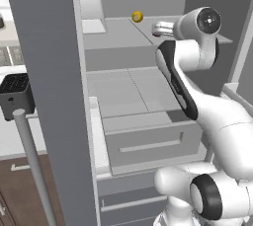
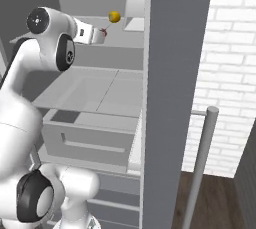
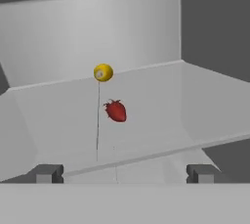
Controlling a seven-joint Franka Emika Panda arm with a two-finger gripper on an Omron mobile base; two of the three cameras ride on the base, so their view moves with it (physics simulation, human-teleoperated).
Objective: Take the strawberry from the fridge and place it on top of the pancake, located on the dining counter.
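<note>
The grey fridge shelf (image 3: 156,96) carries two small things. The strawberry (image 3: 116,111) lies near its middle, and a yellow ball (image 3: 103,72) sits behind it, close to the back wall, the two near but apart.

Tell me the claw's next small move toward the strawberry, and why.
Probably ease the claw straight forward along the fridge shelf. It is open, and the strawberry lies ahead, roughly centred between the fingertips but not yet between them. The yellow ball sits farther back.
</note>
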